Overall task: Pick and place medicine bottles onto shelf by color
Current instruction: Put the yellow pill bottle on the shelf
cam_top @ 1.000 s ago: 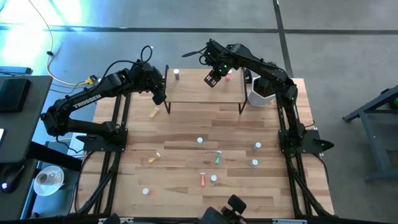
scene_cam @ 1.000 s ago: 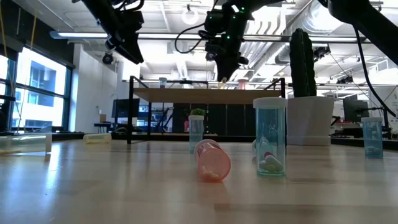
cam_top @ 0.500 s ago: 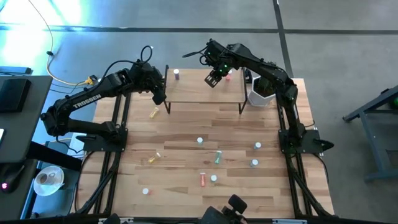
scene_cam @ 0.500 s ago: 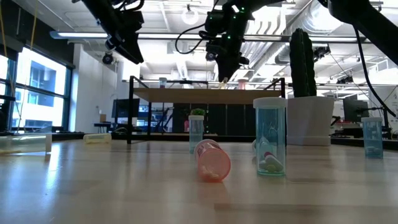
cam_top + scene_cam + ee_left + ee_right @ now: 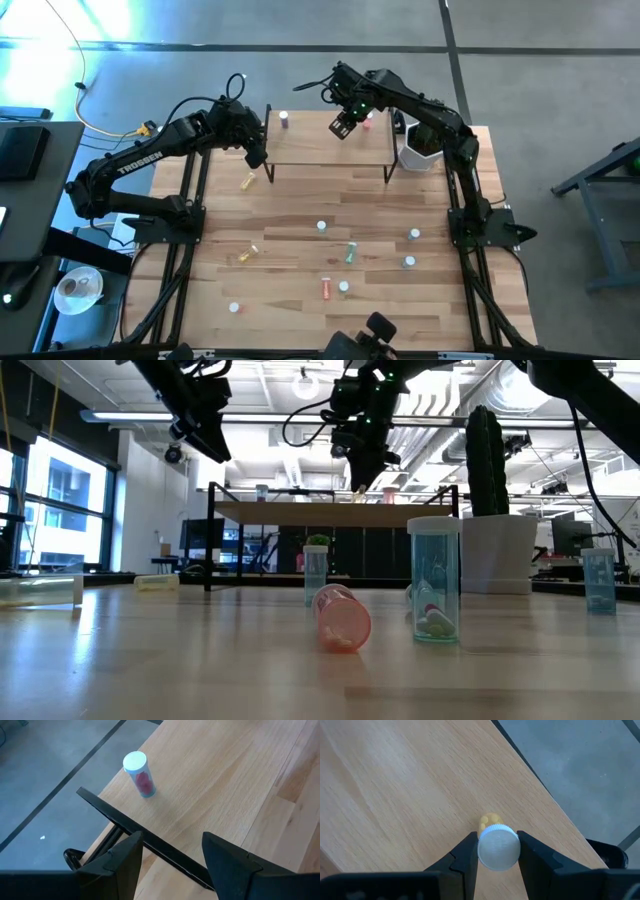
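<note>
Two pincers are at the shelf (image 5: 330,140), which stands along the worktop's far edge. The right pincer (image 5: 498,851) is pinching a yellow bottle (image 5: 498,846) by its pale cap, fingers on either side; the bottle hangs upright, long axis vertical, directly over the shelf board near its far edge. Low view: the bottle's base sits at or just above the board; contact cannot be told. Judgement: the release turns on that vertical gap, so the base should meet the wood squarely before the fingers part, or the bottle may topple. A blue bottle with red contents (image 5: 139,773) stands upright at the shelf's far left corner, a reddish bottle (image 5: 368,120) just beside the right pincer. The left pincer (image 5: 170,855) is spread, empty, above the shelf's left end.
</note>
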`<action>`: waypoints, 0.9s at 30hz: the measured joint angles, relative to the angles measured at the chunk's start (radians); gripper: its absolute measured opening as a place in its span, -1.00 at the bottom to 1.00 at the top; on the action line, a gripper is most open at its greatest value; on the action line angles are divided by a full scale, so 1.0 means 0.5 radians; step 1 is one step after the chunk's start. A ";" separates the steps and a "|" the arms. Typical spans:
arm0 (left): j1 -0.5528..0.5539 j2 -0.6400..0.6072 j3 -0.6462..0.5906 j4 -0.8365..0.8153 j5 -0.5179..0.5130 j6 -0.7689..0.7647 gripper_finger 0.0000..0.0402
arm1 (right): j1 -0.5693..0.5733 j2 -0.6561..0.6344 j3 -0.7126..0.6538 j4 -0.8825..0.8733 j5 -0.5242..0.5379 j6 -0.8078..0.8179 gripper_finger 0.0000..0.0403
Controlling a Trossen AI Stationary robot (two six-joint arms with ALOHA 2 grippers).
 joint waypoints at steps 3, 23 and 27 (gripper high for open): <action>0.001 0.000 0.000 0.000 -0.001 0.033 -0.03 | 0.000 0.000 0.000 0.000 0.000 0.000 -0.46; 0.000 0.000 0.000 0.000 -0.008 0.052 -0.03 | -0.008 0.000 0.000 -0.013 -0.001 0.086 -0.46; 0.000 0.000 0.000 0.000 -0.008 0.052 -0.03 | -0.007 0.000 0.000 -0.012 -0.001 0.087 -0.46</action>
